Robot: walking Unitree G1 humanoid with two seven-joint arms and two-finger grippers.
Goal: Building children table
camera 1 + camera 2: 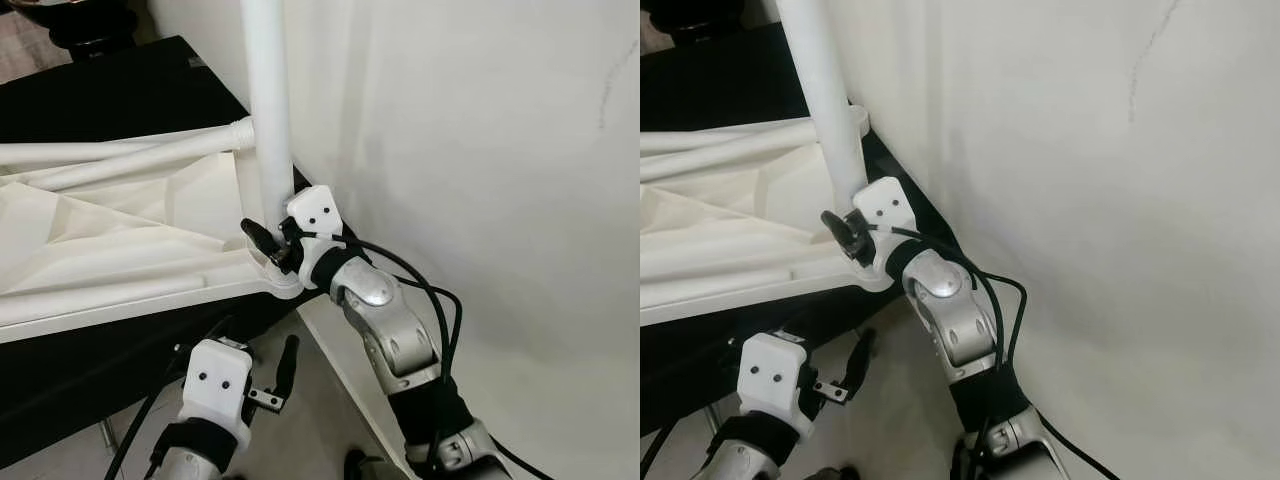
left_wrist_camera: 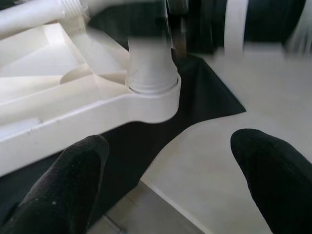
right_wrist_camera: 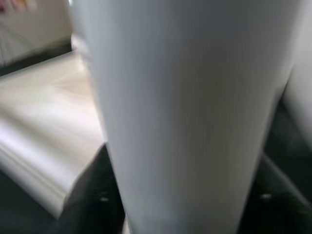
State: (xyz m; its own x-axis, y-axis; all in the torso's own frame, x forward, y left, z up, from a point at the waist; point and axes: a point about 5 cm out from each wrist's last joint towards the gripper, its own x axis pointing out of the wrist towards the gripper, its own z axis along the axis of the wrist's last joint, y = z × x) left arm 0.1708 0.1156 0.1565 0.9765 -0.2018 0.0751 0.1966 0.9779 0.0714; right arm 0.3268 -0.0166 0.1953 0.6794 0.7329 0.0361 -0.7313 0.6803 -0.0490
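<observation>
Head views: our right gripper (image 1: pixel 268 240) reaches up, fingers clamped round the base of the upright table leg (image 1: pixel 268 110), at the corner socket of the upturned white tabletop (image 1: pixel 150 240). Left gripper (image 1: pixel 262 368) hangs below, fingers spread.

Left wrist: socket ahead, black mat (image 2: pixel 204 92) beneath.

Right wrist: leg close, blurred.

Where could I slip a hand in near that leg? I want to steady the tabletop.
Free: the ribbed underside of the tabletop, left of the upright leg, and the pale floor below the corner. Crowded: the leg's base, where the right gripper clamps, and under the edge, where the open left gripper hovers.
</observation>
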